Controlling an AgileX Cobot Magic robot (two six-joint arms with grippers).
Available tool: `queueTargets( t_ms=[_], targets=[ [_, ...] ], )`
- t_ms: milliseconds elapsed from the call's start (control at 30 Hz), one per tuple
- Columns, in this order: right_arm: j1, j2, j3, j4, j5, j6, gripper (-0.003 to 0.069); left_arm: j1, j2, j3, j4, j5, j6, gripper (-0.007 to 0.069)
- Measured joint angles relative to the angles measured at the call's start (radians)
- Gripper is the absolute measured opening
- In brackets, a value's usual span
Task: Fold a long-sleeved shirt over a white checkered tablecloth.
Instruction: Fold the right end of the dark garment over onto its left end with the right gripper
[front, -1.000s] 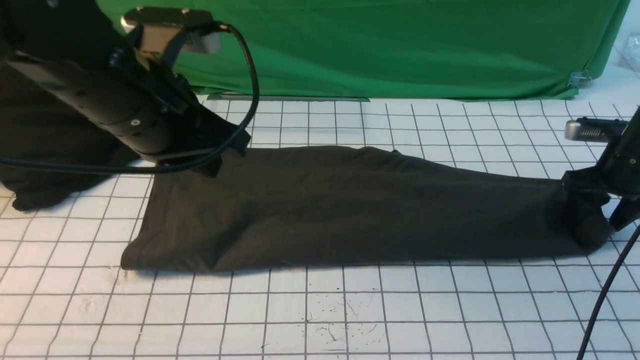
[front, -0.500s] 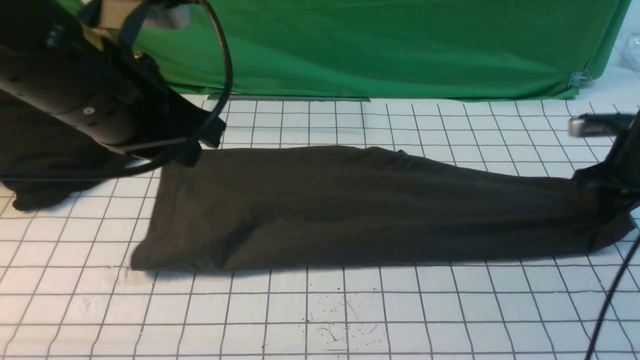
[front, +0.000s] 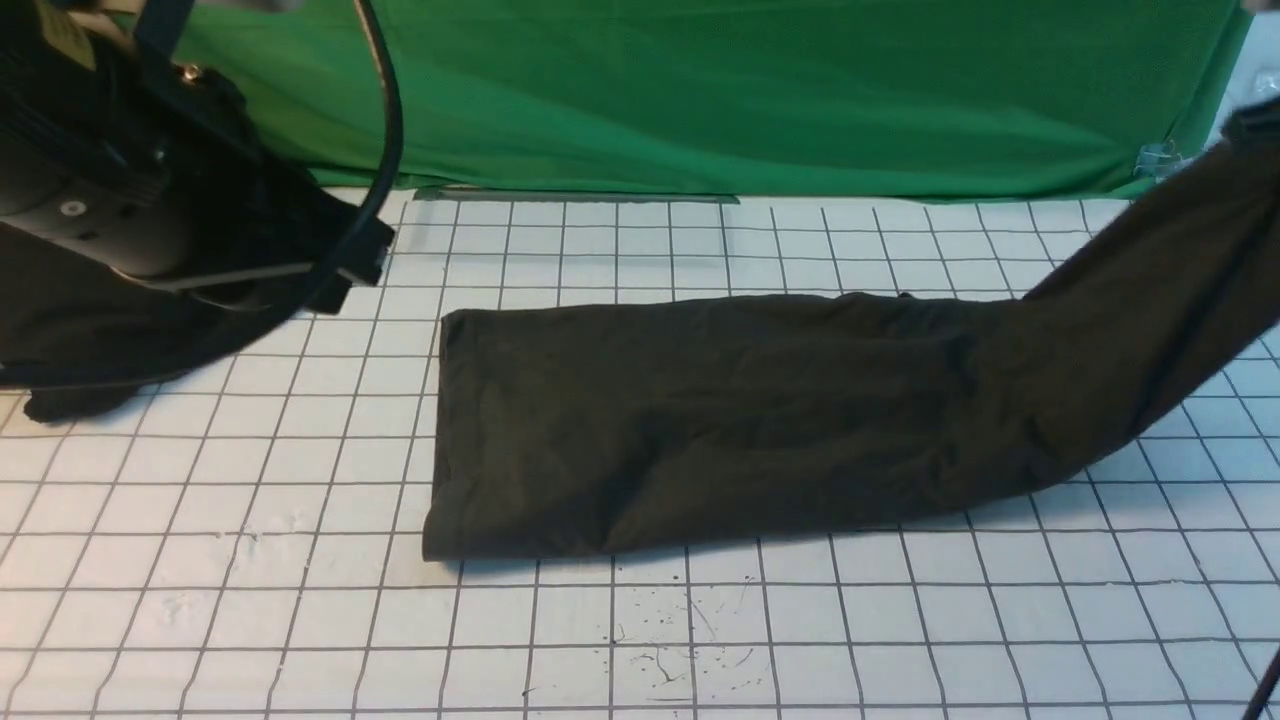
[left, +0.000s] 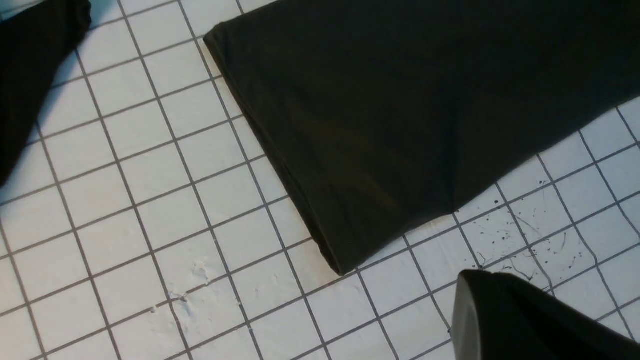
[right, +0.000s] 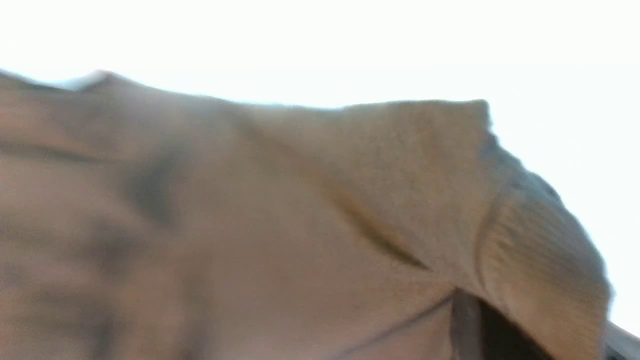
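The long-sleeved shirt (front: 720, 420) lies as a long dark olive strip on the white checkered tablecloth (front: 700, 640). Its left end is flat, and in the left wrist view that folded corner (left: 380, 125) rests on the grid (left: 150, 200). The right end rises off the cloth to my right gripper (front: 1262, 120) at the frame's upper right edge, which is shut on the fabric. In the right wrist view, shirt fabric (right: 300, 225) fills the picture and hides the jaws. My left gripper (front: 355, 268) hangs raised at the far left, shut on nothing, its dark fingers (left: 505, 315) pressed together above bare cloth.
A blacker garment heap (front: 60, 340) lies at the far left under my left arm, also seen as a dark edge (left: 30, 75). A green fabric backdrop (front: 750, 100) closes off the far side. Ink specks (front: 670, 650) mark the tablecloth near the front.
My right gripper has closed on the shirt's right end and lifted it up to the right, dragging the whole strip rightward. My left arm has risen and drawn back to the left.
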Motion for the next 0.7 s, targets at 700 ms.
queueTargets(
  t_ms=[700],
  targets=[
    [0.655,0.203,-0.048,0.262,-0.311,0.164,0.0041,0.0,0.0,0.0,-0.053,-0.004,-0.022,-0.0004]
  ],
)
